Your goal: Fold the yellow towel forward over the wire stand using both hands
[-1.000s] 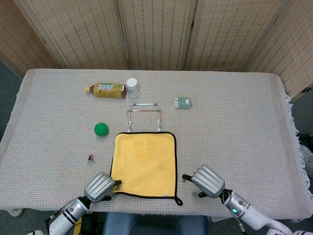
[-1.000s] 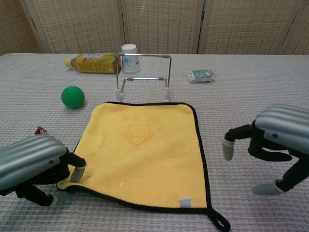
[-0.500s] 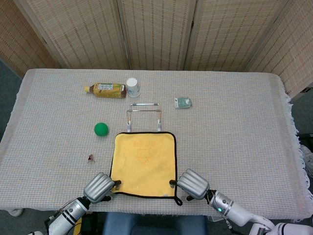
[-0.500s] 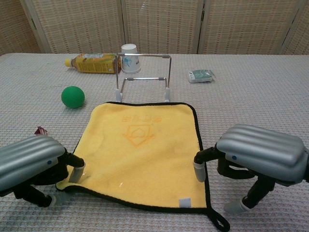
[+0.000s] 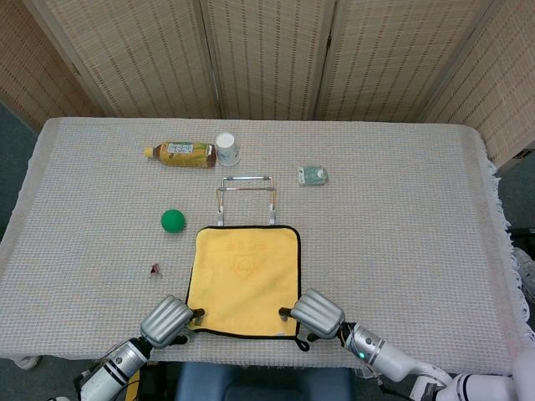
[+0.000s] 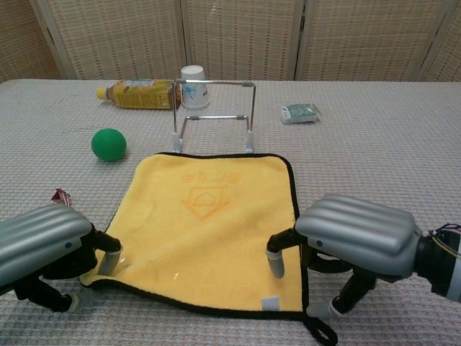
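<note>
Woven screens back the grey tabletop (image 5: 401, 225). On it the yellow towel (image 5: 244, 280) lies flat, its far edge at the wire stand (image 6: 213, 115). Left hand (image 6: 43, 245) pinches the near-left corner; right hand (image 6: 356, 234) is open around the near-right corner.

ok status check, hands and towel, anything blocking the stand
Left hand and right hand at near corners of yellow towel, grip unclear. Towel flat. Wire stand unobstructed.

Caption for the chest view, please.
Both hands, left and right, at the near corners of the yellow towel lying flat before the wire stand.
</note>
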Controlling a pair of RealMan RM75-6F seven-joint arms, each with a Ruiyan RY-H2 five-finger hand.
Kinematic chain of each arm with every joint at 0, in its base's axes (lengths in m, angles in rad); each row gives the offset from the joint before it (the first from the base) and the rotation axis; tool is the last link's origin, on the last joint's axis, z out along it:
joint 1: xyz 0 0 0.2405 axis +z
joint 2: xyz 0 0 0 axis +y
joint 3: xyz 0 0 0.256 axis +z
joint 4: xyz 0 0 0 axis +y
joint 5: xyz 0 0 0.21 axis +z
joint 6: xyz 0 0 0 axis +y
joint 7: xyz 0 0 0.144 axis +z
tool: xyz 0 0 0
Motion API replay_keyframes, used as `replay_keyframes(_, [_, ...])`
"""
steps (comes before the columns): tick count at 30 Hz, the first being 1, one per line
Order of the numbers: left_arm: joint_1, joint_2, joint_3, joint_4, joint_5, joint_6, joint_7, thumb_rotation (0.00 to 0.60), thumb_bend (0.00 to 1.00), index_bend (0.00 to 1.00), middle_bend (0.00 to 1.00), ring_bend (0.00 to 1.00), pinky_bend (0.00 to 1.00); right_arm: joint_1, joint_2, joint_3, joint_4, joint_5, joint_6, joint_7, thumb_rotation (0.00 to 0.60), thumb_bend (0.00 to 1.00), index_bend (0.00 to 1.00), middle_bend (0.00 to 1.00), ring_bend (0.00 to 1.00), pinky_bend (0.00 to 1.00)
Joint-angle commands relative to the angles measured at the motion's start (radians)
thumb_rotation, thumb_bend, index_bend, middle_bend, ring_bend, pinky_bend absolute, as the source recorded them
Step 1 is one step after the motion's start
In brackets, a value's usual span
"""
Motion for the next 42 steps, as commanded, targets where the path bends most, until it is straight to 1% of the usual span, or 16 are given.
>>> replay_keyframes(1, [0.000,0.001,0.000,0.000,0.001,0.001,0.000,0.600,0.43,0.62,1.00,0.88,0.88,0.006,-0.005,-0.001,0.004,0.010,-0.007,-0.007,0.600,0.19,0.44,0.98,1.00,1.00])
replay_keyframes(11, [0.004,0.003,0.004,-0.002,0.002,0.004,0.001,0.600,0.43,0.62,1.00,0.88,0.88,0.028,-0.033,-0.010,0.009,0.029,-0.026,-0.027,0.600,0.20,0.44,0.98,1.00,1.00])
replay_keyframes(13, [0.006,0.004,0.004,-0.002,0.003,0.007,-0.001,0.600,0.43,0.62,1.00,0.88,0.88,0.033,-0.038,-0.011,0.008,0.032,-0.030,-0.029,0.600,0.24,0.45,0.98,1.00,1.00])
replay_keyframes(16, [0.008,0.004,0.005,-0.001,0.003,0.010,-0.003,0.600,0.43,0.62,1.00,0.88,0.88,0.039,-0.044,-0.012,0.010,0.033,-0.027,-0.028,0.600,0.32,0.48,0.98,1.00,1.00])
replay_keyframes(19, [0.009,0.005,0.006,0.001,0.005,0.012,-0.006,0.600,0.43,0.62,1.00,0.88,0.88,0.043,-0.051,-0.014,0.016,0.033,-0.021,-0.019,0.600,0.40,0.51,0.98,1.00,1.00])
replay_keyframes(24, [0.010,0.008,0.005,0.005,0.012,0.021,-0.014,0.600,0.43,0.62,1.00,0.88,0.88,0.047,-0.058,-0.019,0.028,0.026,0.002,0.003,0.600,0.46,0.56,0.98,1.00,1.00])
replay_keyframes(28, [0.003,0.017,-0.008,0.012,0.029,0.047,-0.036,0.600,0.43,0.62,1.00,0.88,0.88,0.047,-0.057,-0.013,0.027,0.024,0.033,0.026,0.600,0.51,0.61,0.99,1.00,1.00])
replay_keyframes(33, [-0.024,0.049,-0.049,-0.004,0.047,0.081,-0.075,0.600,0.43,0.62,1.00,0.88,0.88,0.045,-0.042,0.018,0.008,0.028,0.089,0.049,0.600,0.53,0.63,0.99,1.00,1.00])
replay_keyframes(38, [-0.080,0.103,-0.127,-0.038,0.045,0.097,-0.131,0.600,0.43,0.61,1.00,0.88,0.88,0.052,-0.007,0.072,-0.029,0.049,0.133,0.049,0.600,0.54,0.63,0.99,1.00,1.00])
replay_keyframes(42, [-0.121,0.145,-0.195,-0.071,0.014,0.093,-0.174,0.600,0.43,0.61,1.00,0.88,0.88,0.060,0.032,0.124,-0.078,0.083,0.153,0.050,0.600,0.54,0.63,0.99,1.00,1.00])
